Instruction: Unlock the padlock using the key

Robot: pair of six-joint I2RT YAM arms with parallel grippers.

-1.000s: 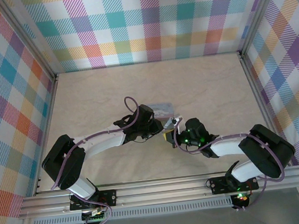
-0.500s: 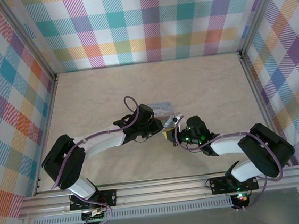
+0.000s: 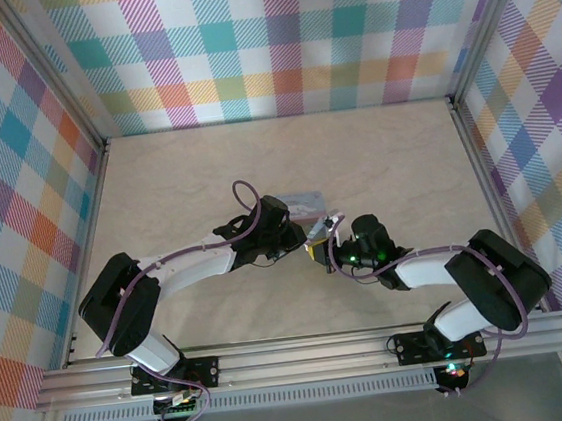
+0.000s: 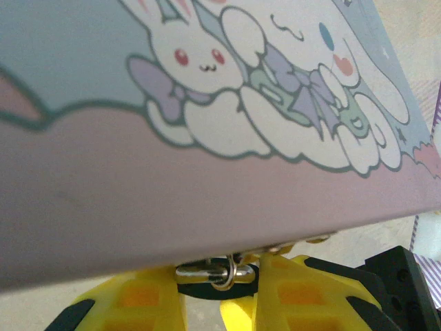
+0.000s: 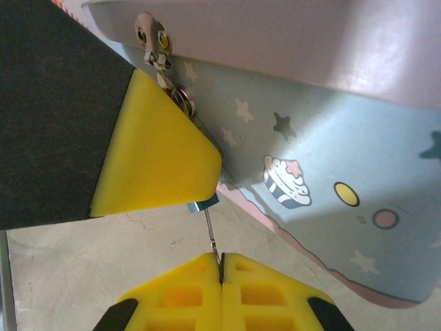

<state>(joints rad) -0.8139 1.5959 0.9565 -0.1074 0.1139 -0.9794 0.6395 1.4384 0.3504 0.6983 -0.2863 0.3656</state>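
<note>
A lab test cell is indicated. The counter [image 3: 386, 159] is walled by plaid panels [image 3: 283, 39]; aluminium rails [image 3: 306, 354] are bolted at six o'clock.

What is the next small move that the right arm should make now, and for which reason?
Probably the right gripper should twist gently about its own axis. It is shut on the key, whose tip meets the bluish padlock, and the left gripper clamps that padlock beside the tin. How deep the key sits I cannot tell, so a slight push first may help.
</note>
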